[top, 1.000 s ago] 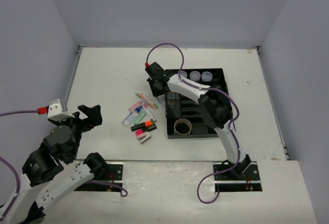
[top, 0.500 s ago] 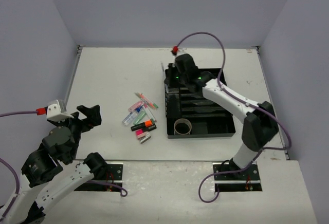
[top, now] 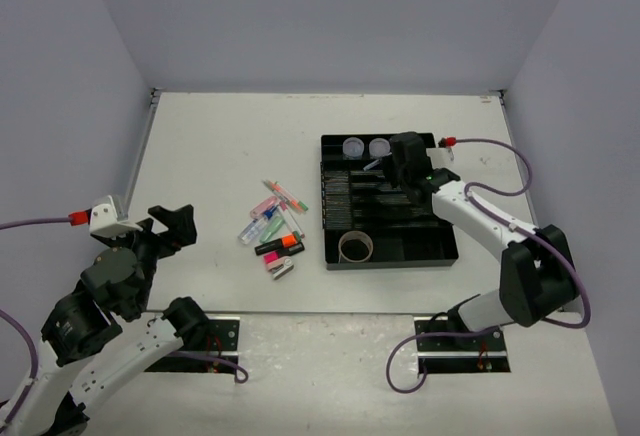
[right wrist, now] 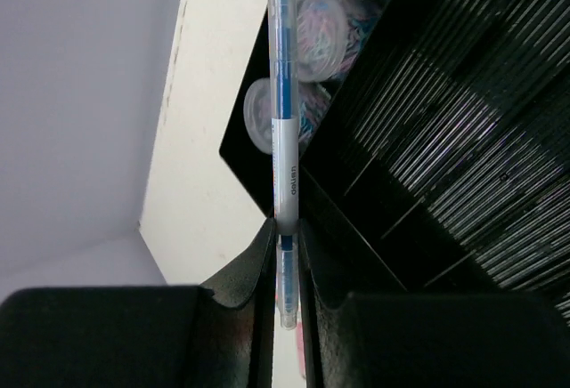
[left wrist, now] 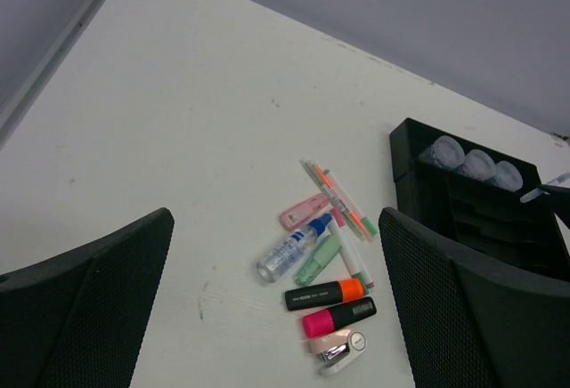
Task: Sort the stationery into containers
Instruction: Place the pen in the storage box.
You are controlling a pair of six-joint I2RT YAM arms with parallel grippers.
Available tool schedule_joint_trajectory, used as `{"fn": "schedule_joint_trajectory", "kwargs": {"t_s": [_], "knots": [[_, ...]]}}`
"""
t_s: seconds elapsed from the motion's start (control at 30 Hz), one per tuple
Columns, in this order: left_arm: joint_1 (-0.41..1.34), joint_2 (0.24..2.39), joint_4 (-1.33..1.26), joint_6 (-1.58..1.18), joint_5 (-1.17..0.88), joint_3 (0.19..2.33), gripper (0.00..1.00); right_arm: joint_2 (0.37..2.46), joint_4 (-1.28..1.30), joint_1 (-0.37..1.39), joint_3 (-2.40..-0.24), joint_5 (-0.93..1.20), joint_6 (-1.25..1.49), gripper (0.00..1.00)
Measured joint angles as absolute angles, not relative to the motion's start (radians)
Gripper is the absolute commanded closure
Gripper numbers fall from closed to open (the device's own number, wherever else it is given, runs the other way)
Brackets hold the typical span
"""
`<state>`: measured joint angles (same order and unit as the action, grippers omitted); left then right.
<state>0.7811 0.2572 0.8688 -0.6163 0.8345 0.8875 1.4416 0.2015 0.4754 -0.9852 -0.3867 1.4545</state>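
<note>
A blue pen (right wrist: 281,139) is pinched by the right fingers (right wrist: 249,274) over the tray (top: 420,248) far end, left fingers (left wrist: 89,308) spread idle; alignment with a long slot (top: 380,202), lowering and release are presumably required next.

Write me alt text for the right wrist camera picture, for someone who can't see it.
The right tool pinches a thin white-and-blue pen, which points out over three round clear tubs standing in an end section of the black organiser tray. White table shows beyond the tray's edge.
</note>
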Motion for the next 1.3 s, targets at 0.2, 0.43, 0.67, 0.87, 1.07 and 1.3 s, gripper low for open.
{"fn": "schedule_joint_trajectory", "kwargs": {"t_s": [0.2,0.43,0.67,0.87,1.07,1.3], "knots": [[0.781,0.257,0.869,-0.616,0.834,0.888,0.00,1.562,0.274,0.414,-1.039,-0.388,1.712,1.00],[0.781,0.257,0.869,-0.616,0.834,0.888,0.00,1.694,0.322,0.390,-1.149,-0.366,1.783,1.00],[0.781,0.257,0.869,-0.616,0.834,0.887,0.00,1.730,0.345,0.389,-1.167,-0.348,1.828,1.00],[0.781,0.257,0.869,-0.616,0.835,0.887,0.00,1.752,0.374,0.389,-1.167,-0.347,1.867,1.00],[0.781,0.257,0.869,-0.616,0.838,0.887,0.00,1.772,0.384,0.377,-1.168,-0.348,1.882,0.90],[0.781,0.256,0.869,-0.616,0.838,0.887,0.00,1.801,0.395,0.365,-1.196,-0.349,1.863,0.59]]}}
